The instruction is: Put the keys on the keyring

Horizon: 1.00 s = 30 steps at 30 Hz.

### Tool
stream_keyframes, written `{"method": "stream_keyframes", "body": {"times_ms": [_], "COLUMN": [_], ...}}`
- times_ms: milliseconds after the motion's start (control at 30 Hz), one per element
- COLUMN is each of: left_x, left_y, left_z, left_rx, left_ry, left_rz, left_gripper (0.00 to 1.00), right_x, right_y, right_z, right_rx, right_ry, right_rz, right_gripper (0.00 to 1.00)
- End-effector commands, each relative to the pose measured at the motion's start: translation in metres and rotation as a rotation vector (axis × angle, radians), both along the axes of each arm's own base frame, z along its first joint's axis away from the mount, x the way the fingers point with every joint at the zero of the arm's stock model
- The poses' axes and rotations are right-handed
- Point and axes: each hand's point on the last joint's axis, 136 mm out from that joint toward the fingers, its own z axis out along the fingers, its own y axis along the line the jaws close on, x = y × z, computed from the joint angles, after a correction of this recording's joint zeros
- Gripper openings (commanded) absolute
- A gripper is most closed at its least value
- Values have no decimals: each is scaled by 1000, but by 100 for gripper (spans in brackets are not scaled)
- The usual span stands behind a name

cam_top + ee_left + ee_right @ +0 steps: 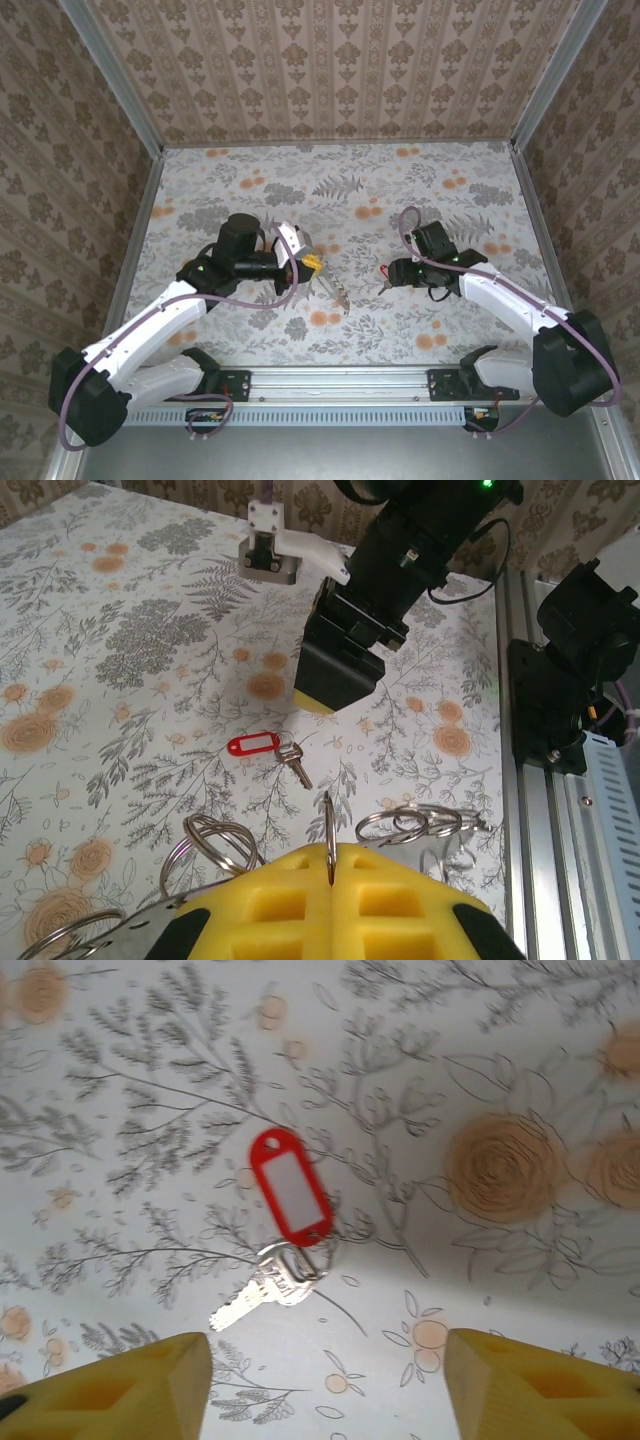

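From above, the left gripper (318, 267) pinches the thin grey metal keyring (340, 295), the right gripper (387, 279) near. Left wrist: yellow fingers (280, 910) clamped on that hoop, upright, edge-on. Right wrist: jaws apart over the keys (293, 1225), a red oblong tag (290, 1182) and silver key (262, 1295) pointing lower left, flat on the flowered table (500, 1040)

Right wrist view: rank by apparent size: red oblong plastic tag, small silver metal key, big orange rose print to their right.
1. Orange rose print
2. Red oblong plastic tag
3. Small silver metal key: about as long as the tag, but thinner.
All lie flat, so nearness barely matters.
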Motion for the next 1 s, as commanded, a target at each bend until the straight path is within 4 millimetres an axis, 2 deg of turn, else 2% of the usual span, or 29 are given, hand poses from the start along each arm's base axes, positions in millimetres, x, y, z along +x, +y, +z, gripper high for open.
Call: {"method": "stream_keyframes", "body": {"times_ms": [0, 133, 333, 800, 967], "left_x": [-4, -5, -5, -2, -4], "left_y": [-3, -4, -3, -4, -5], "left_z": [21, 24, 24, 23, 21], "left_rx": [-78, -91, -93, -98, -95], "left_ry": [-28, -32, -39, -30, -24], "left_rz": [-32, -39, -37, -35, -40], "left_gripper": [0, 0, 0, 0, 0], "right_x": [2, 6, 11, 17, 17], "right_y": [4, 8, 11, 23, 31], "right_z": [-6, -25, -41, -52, -54], "right_rx": [66, 128, 154, 186, 207], "right_ry": [35, 104, 164, 195, 196], "right_rz": [-34, -56, -70, -30, -19], "right_gripper": [59, 56, 53, 41, 40]}}
